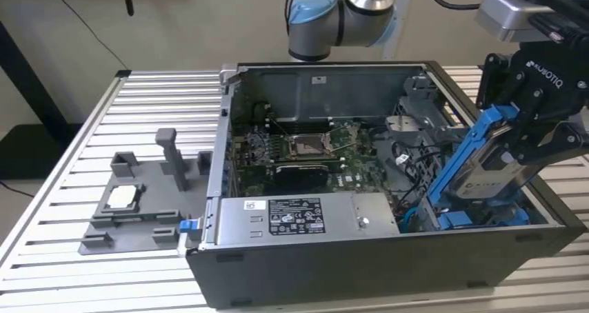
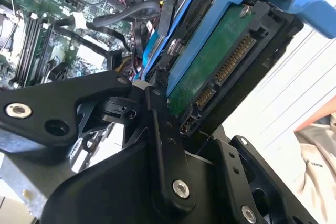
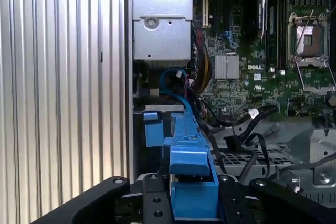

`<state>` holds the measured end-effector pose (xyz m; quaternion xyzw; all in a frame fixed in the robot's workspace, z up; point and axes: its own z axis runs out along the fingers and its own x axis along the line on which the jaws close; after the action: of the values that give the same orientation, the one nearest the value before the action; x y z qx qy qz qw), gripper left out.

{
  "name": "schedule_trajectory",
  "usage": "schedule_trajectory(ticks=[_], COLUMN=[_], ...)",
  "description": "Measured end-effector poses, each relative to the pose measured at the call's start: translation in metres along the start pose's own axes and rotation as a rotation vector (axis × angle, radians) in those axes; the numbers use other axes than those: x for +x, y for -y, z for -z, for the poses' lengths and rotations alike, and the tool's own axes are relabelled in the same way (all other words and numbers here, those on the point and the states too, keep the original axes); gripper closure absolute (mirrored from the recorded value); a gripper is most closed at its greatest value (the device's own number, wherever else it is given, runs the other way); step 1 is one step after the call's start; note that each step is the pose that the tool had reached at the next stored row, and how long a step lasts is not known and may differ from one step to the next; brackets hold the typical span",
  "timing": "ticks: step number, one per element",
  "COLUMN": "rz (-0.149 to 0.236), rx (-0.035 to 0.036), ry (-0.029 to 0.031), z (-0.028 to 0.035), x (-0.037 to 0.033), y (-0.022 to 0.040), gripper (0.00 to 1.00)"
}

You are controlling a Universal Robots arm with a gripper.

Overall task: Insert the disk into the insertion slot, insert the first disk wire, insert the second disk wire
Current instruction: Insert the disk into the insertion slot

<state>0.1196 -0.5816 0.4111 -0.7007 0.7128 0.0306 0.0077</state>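
Exterior view is showing the hand [image 1: 520, 154] clenching the disk [image 1: 486, 178] by its two broad faces. It is holding the disk tilted above the computer case [image 1: 368, 265], over the corner of the case that lies beside the power-supply box [image 1: 294, 215]. The disk's lower end is dipping toward the insertion slot [image 1: 465, 220], the blue-trimmed bay in that corner, and is not yet sitting inside it. Whether the frame's tip is touching the bay I cannot tell.

In the second wrist view the black fingers [image 2: 165, 150] are pressing against the disk. The disk's green circuit side is facing the camera, and its connector is showing bare, so no wire is plugged in yet. In the first wrist view the frame's blue edge [image 3: 191, 177] is pointing down into the case. Loose black cables [image 3: 241, 127] are lying just beside the bay, between it and the motherboard [image 3: 252, 51].

The disk is looking stiff and fairly heavy. Its exposed board and connector pins are probably fragile. The plastic frame is likely slick and slightly springy, so the disk's broad faces, away from the pins, seem the sound place to grip.
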Motion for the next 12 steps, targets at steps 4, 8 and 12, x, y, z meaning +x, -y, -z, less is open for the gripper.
schedule_trajectory(ticks=[4,8,12], rz=[-0.001,0.000,-0.001], rx=[-0.0001,-0.0042,-0.0216], ry=[-0.0015,0.0008,-0.0057], z=[-0.0051,-0.0078,-0.0021], x=[0.0004,0.0005,0.0000], y=[0.0002,0.0012,0.0031], gripper=[0.67,0.67,0.67])
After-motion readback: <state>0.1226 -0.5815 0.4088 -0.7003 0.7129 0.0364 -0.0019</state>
